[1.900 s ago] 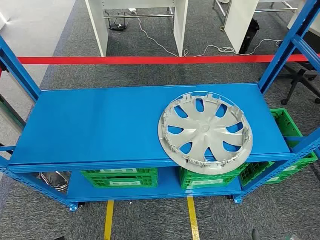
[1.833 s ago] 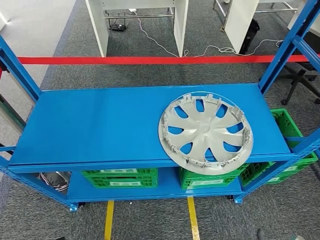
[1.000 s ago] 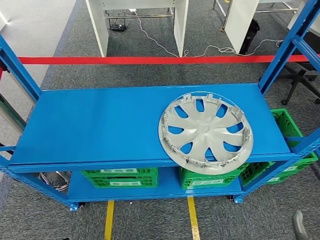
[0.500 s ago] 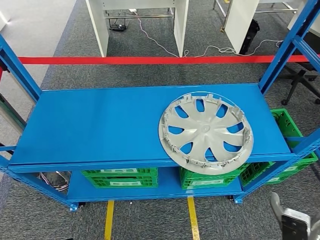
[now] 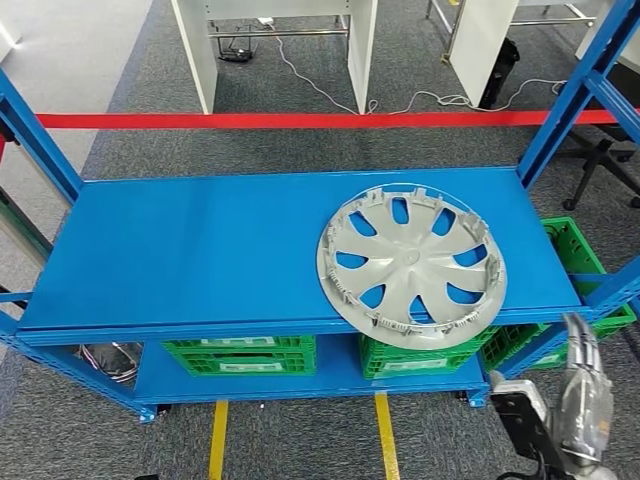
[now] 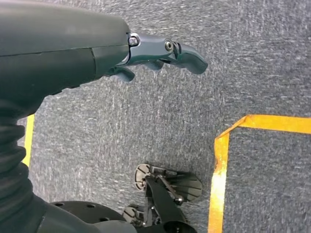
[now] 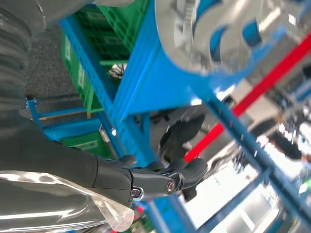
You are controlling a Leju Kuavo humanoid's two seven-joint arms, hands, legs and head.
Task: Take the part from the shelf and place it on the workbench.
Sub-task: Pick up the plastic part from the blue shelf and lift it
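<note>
The right hand (image 5: 577, 405) has risen into view near the shelf (image 5: 189, 250), fingers apart and empty, approaching the overhanging hubcap (image 5: 411, 263); left hand (image 6: 161, 51) hangs empty.

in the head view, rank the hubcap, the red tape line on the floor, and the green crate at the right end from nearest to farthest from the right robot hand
From the right robot hand, low at the right:
1. Green crate, just above the hand, poking out past the shelf's right end.
2. Hubcap, up and to the left, overhanging the front edge of the blue shelf.
3. Red tape line, on the carpet beyond the shelf.
</note>
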